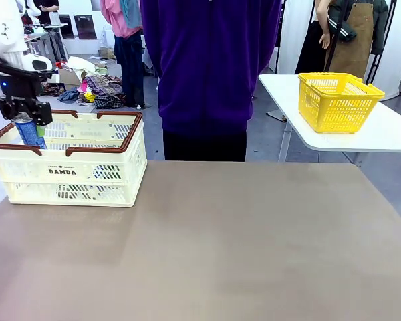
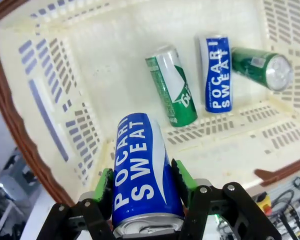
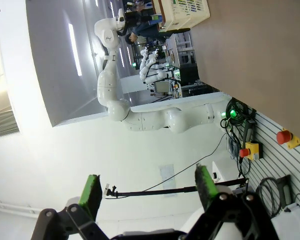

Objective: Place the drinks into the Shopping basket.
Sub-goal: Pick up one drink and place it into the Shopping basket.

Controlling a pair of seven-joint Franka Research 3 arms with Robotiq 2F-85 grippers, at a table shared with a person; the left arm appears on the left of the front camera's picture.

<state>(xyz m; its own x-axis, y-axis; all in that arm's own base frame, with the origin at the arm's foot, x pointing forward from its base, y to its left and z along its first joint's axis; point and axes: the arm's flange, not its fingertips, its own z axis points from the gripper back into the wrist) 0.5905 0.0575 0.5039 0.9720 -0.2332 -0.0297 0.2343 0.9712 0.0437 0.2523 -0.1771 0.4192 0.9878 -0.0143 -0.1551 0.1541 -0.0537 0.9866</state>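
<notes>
My left gripper (image 1: pixel 28 115) hangs over the left end of the Shopping basket (image 1: pixel 113 175), shut on a blue can (image 1: pixel 31 132) that dips below the rim. In the left wrist view the same blue can (image 2: pixel 142 172) sits between the green pads (image 2: pixel 106 184) of the left gripper (image 2: pixel 142 192), above the basket's floor (image 2: pixel 115 45). Three drinks lie on that floor: a green can (image 2: pixel 172 85), a blue can (image 2: pixel 216 74) and another green can (image 2: pixel 260 66). My right gripper (image 3: pixel 147 192) is open, with nothing between its fingers, and faces the wall and the other arm.
A person in a purple top (image 1: pixel 210 67) stands at the far side of the brown table (image 1: pixel 220 247). A yellow mesh basket (image 1: pixel 337 100) rests on a white side table (image 1: pixel 381 130) at the right.
</notes>
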